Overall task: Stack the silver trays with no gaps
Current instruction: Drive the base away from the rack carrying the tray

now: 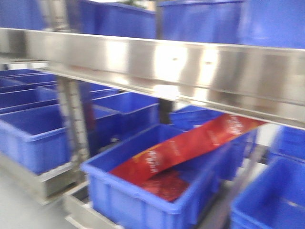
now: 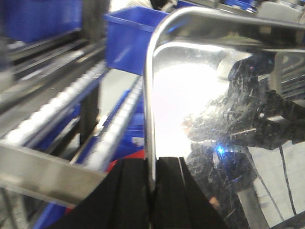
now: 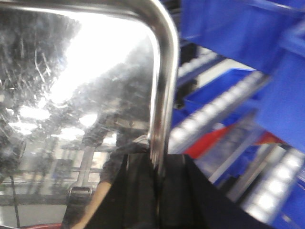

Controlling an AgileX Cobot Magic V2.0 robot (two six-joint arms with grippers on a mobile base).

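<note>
In the left wrist view a shiny silver tray (image 2: 190, 95) fills the right half of the view, held on edge. My left gripper (image 2: 152, 191) is shut on its left rim (image 2: 150, 95). In the right wrist view a silver tray (image 3: 71, 71) fills the left half of the view, and my right gripper (image 3: 157, 176) is shut on its right rim (image 3: 162, 86). I cannot tell whether both views show the same tray. No tray or gripper shows in the front view.
A long steel shelf rail (image 1: 190, 67) crosses the front view. Below it stand blue plastic bins (image 1: 143, 200), one holding red packets (image 1: 181, 148). Roller tracks (image 2: 57, 105) and a blue bin (image 2: 128, 38) lie left of the left gripper. Roller tracks (image 3: 209, 114) and blue bins (image 3: 238, 28) lie right of the right gripper.
</note>
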